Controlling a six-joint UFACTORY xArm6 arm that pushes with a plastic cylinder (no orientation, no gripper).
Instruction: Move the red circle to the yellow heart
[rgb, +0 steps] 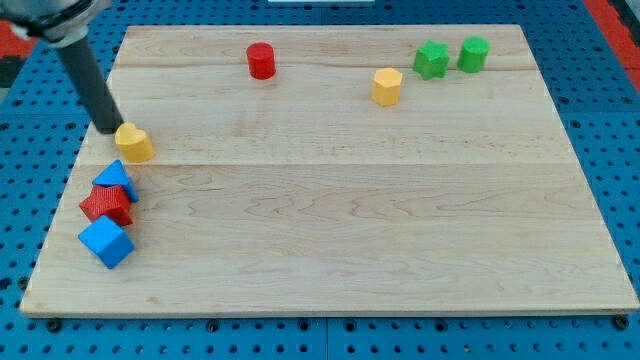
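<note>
The red circle (261, 61) is a short red cylinder near the view's top, left of centre. The yellow heart (134, 142) lies at the view's left, well below and left of the red circle. My tip (110, 129) is at the end of the dark rod that comes down from the top left corner. It touches or almost touches the heart's upper left side, far from the red circle.
A blue triangle (115, 177), a red star-like block (107, 204) and a blue cube (106, 241) cluster at the left edge below the heart. A yellow hexagon (387, 86), a green star-like block (432, 59) and a green cylinder (473, 54) sit at the top right. The wooden board (350, 230) lies on a blue pegboard.
</note>
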